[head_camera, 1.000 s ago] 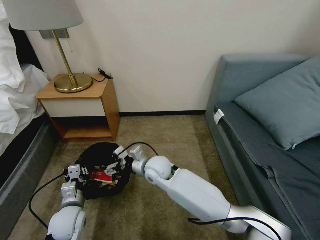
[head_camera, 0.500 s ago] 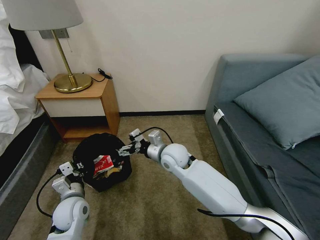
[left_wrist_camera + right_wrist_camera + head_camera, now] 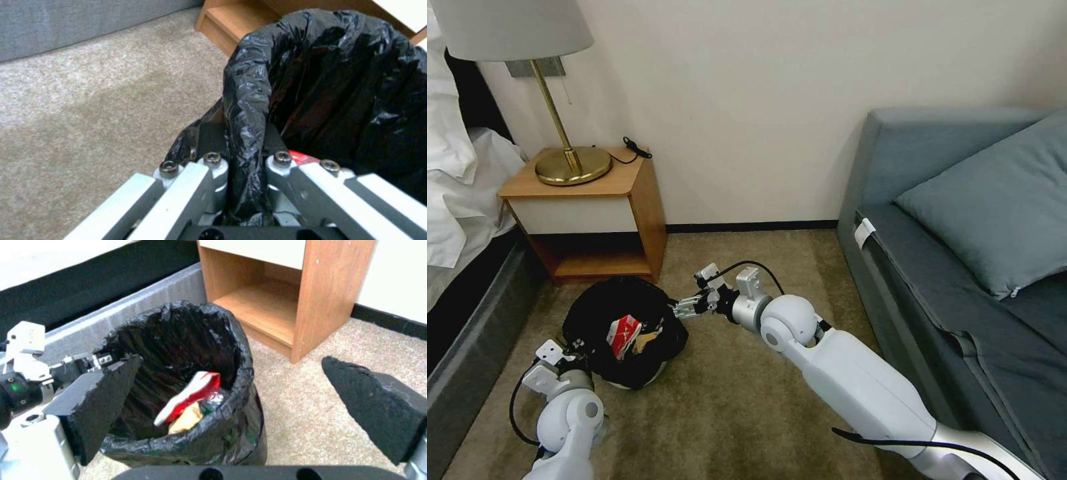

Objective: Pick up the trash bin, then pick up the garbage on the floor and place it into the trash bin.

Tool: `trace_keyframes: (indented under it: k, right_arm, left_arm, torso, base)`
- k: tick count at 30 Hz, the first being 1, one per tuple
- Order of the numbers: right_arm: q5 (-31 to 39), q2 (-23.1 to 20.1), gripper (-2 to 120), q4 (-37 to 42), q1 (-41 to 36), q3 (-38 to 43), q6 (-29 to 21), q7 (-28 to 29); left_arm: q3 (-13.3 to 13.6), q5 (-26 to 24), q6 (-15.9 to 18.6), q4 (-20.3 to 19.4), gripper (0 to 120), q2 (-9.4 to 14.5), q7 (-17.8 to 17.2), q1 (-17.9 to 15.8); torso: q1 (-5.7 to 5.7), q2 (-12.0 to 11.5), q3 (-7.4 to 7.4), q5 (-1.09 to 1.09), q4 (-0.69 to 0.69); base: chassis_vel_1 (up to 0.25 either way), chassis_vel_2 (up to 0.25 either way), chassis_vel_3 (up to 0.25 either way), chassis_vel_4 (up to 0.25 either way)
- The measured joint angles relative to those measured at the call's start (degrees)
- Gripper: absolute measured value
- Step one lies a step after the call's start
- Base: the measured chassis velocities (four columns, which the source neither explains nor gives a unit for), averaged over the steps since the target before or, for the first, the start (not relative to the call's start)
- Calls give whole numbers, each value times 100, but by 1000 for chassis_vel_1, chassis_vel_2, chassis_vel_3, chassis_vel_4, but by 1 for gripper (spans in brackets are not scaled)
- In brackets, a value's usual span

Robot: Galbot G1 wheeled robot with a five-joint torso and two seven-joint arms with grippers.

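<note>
From the head camera, the trash bin point(image 3: 620, 330) sits on the brown carpet point(image 3: 740, 413), just in front of the wooden nightstand point(image 3: 594, 213). It leans a little, and its pale base peeks out at the bottom. Inside it you can see a red-and-white packet point(image 3: 622, 333) and a bit of gold wrapper point(image 3: 646, 341). The left arm comes up from the bottom corner, bent at the elbow, and the left gripper point(image 3: 570, 348) is at the near rim of the bin. The right arm is stretched out long and low from the lower right. The right gripper point(image 3: 684, 309) is just beside the far right edge of the bin, with nothing in it.

From the left wrist camera, the left gripper point(image 3: 242, 163) is pinched tight on the rim of the trash bin point(image 3: 329, 83). The black bag is squeezed between its two fingers point(image 3: 209, 166).

From the right wrist camera, the right gripper point(image 3: 240, 396) is spread wide, with one dark pad point(image 3: 104, 396) on each side. The trash bin point(image 3: 222, 340) is below it with its mouth open. The red-and-white packet point(image 3: 186, 398) and the gold wrapper point(image 3: 186, 416) lie inside. The left gripper point(image 3: 95, 359) is at the bin's rim on the left side. The nightstand point(image 3: 311, 296) is behind the bin.
</note>
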Motion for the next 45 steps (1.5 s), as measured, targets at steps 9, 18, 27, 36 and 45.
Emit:
trace_keyframes:
  k: [9, 18, 27, 36, 45]
  right_arm:
    - [-85, 42, 100, 53, -133, 29, -3, 10]
    - [-111, 58, 100, 63, -181, 79, 7, 30]
    - [-73, 68, 100, 118, -224, 165, 33, 139]
    - [279, -36, 100, 145, -381, 397, -40, 1185]
    - [253, -21, 100, 180, -845, 853, -324, 2088]
  left_arm:
    - [23, 341, -38, -106, 34, 99, 114, 104]
    - [-31, 1108, -145, -221, 66, 154, 196, 154]
    - [-106, 1732, -186, -422, 98, 177, 229, 204]
    - [-82, 3107, -517, -726, 100, 532, 958, 464]
    - [149, 3318, -471, -905, 100, 795, 1445, 546]
  torso:
    - [0, 0, 0, -3, -1]
    - [0, 0, 0, -2, 0]
    - [0, 0, 0, -2, 0]
    - [0, 0, 0, -2, 0]
    - [0, 0, 0, -2, -1]
  base:
    - [0, 0, 0, 0]
    - [0, 0, 0, 0]
    - [0, 0, 0, 0]
    - [0, 0, 0, 0]
    - [0, 0, 0, 0]
